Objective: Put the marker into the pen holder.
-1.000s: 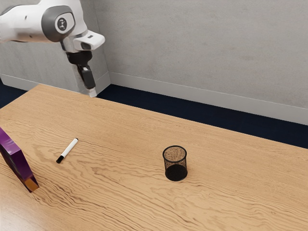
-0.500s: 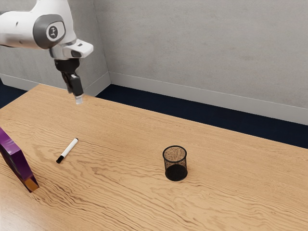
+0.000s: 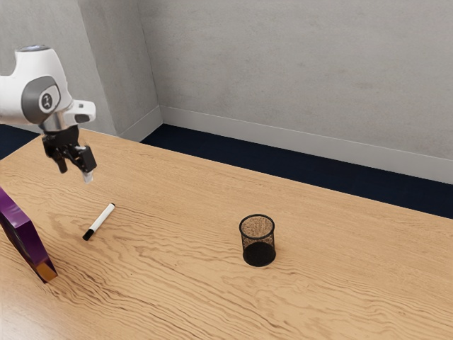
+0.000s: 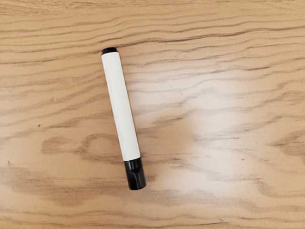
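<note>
My gripper (image 3: 75, 176) is open above the table, its two fingers apart with nothing between them. In the exterior view it hangs higher than the marker (image 3: 99, 222) and a little to the view's left of it. The white marker with black ends lies flat on the wood; in the wrist view the whole marker (image 4: 121, 109) can be seen below my hand, its black cap at one end. The pen holder (image 3: 257, 242), a round black mesh cup, stands upright on the table toward the exterior view's right, well apart from the marker.
A purple box (image 3: 21, 232) with an orange corner stands at the exterior view's left edge, near the marker's capped end. The wooden table (image 3: 177, 283) runs under everything, with its far edge toward the grey wall.
My hand has moved down and toward the exterior view's left, and has turned so that both fingers show apart. The marker, pen holder and purple box have stayed in place.
</note>
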